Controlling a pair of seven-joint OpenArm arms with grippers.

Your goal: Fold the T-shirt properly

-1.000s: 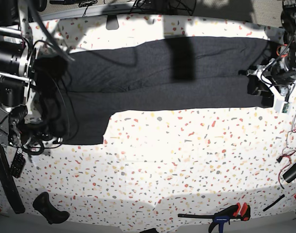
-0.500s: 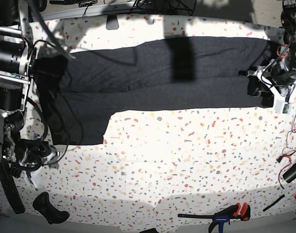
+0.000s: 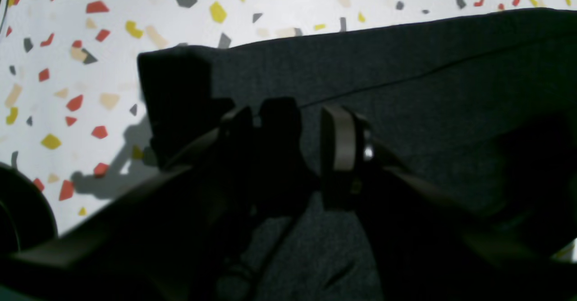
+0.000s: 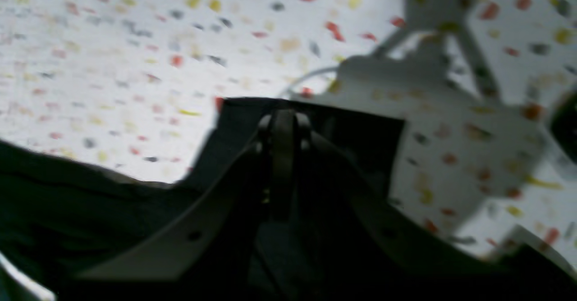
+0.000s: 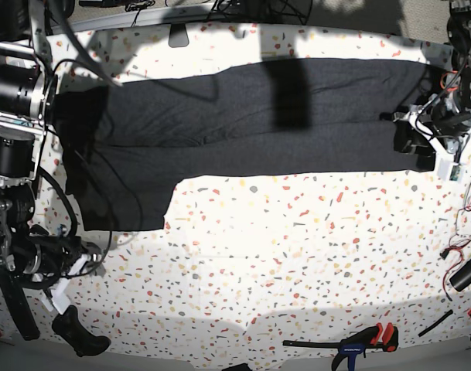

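Note:
The T-shirt (image 5: 250,116) lies as a long dark grey band across the far side of the speckled table (image 5: 297,255), with a sleeve (image 5: 131,193) sticking out toward the near side at the left. My left gripper (image 5: 411,137) sits over the shirt's right end. In the left wrist view it (image 3: 311,143) is open, its fingertips (image 3: 338,148) apart above flat fabric (image 3: 451,89) near the cloth's edge. My right gripper (image 5: 65,259) hangs just past the sleeve's near edge and is shut (image 4: 284,120). Dark cloth (image 4: 360,148) shows behind its tips, and I cannot tell whether it is pinched.
A black clamp with orange and blue grips (image 5: 355,340) lies at the near edge, and a black handle-shaped object (image 5: 80,332) lies near left. Loose cables (image 5: 463,247) and a black cylinder (image 5: 469,272) crowd the right edge. A dark strip of shadow (image 5: 289,93) crosses the shirt.
My right arm has moved from over the shirt's left end up and toward the near side of the table, staying shut. The left arm and the shirt's outline have not moved.

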